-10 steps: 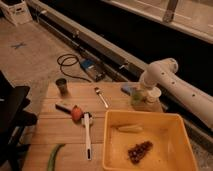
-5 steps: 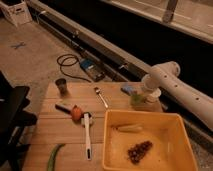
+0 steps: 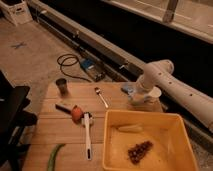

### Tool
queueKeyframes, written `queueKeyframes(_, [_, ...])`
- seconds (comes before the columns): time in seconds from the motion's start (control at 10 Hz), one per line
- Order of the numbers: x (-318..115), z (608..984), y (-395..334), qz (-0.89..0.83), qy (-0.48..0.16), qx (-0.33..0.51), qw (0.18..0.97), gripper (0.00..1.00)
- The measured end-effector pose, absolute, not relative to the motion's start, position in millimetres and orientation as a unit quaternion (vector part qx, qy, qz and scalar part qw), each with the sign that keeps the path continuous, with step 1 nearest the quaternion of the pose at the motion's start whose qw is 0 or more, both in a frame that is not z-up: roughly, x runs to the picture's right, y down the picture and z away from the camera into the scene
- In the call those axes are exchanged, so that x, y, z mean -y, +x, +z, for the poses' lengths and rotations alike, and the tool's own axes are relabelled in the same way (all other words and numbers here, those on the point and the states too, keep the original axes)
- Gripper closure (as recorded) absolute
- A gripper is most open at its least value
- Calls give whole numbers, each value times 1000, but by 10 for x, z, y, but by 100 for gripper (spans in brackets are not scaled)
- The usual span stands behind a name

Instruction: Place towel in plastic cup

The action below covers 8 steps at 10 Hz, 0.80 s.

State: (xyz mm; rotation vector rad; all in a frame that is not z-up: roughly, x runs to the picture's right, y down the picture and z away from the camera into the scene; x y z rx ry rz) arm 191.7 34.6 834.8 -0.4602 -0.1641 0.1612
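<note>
A small dark plastic cup [image 3: 62,86] stands upright at the far left of the wooden table [image 3: 60,132]. A light bluish towel [image 3: 127,89] lies at the far edge of the table, right of the middle. My white arm reaches in from the right. Its gripper [image 3: 136,99] points down onto the table right beside the towel, far from the cup. The arm's wrist hides part of the towel and the spot under the gripper.
A large yellow bin [image 3: 165,120] with a pale object and a brown cluster fills the table's right front. A spoon [image 3: 101,96], an orange ball [image 3: 76,114], a white-handled tool [image 3: 87,135] and a green vegetable [image 3: 54,156] lie between cup and bin. A dark chair [image 3: 12,112] stands at left.
The arm's wrist has shifted only slightly over the towel. The gripper stays low at the same spot on the table's far edge. The towel has moved to the right.
</note>
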Motion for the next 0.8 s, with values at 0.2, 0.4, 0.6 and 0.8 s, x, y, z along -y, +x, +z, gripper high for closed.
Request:
queueKeyframes(0.2, [-274, 8231, 1977, 74, -222, 64, 970, 22])
queueKeyframes(0.4, [-66, 8025, 2103, 75, -198, 38, 977, 22])
queueKeyframes(0.6, [250, 7704, 2287, 81, -161, 5, 984, 22])
queueKeyframes(0.8, [619, 7232, 2673, 100, -106, -48, 988, 22])
